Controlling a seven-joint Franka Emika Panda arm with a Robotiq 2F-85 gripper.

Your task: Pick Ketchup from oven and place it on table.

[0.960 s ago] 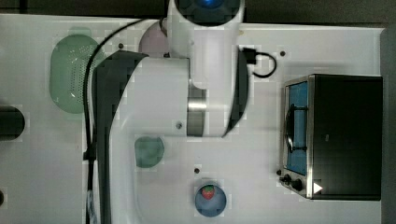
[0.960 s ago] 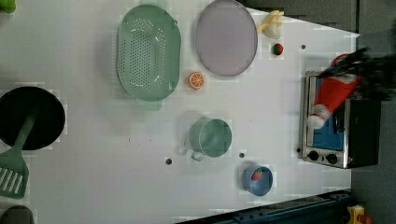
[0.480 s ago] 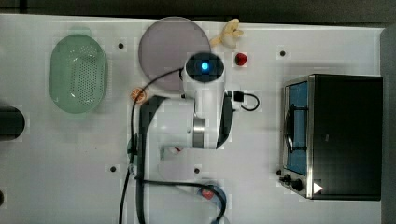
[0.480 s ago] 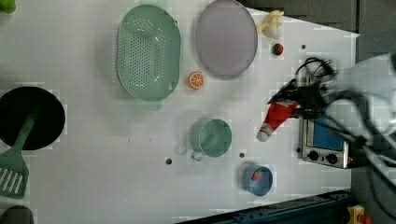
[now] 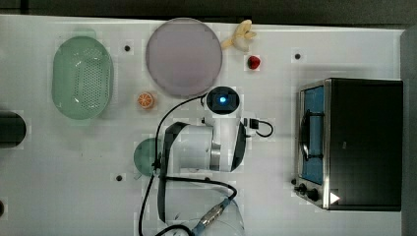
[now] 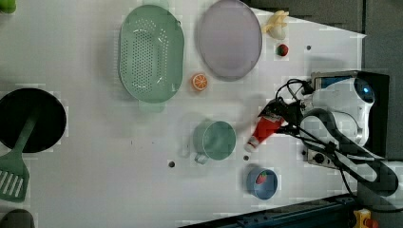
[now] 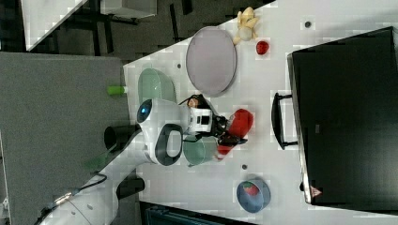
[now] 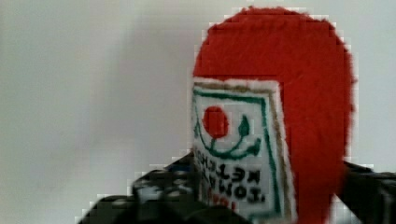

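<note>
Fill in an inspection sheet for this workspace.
Surface: white table, a few small dark holes.
Job's things: ketchup out of the oven, tilted beside the cup, cap toward the left view's lower left; cannot tell whether it rests on the table.
Clutter: colander, plate, orange slice, banana, strawberry, blue bowl holding a second strawberry, pan, spatula.
Gripper: gripper at the ketchup's base.
Cables: black cables running along the arm.
Surroundings: grey floor beyond the table edge.
</note>
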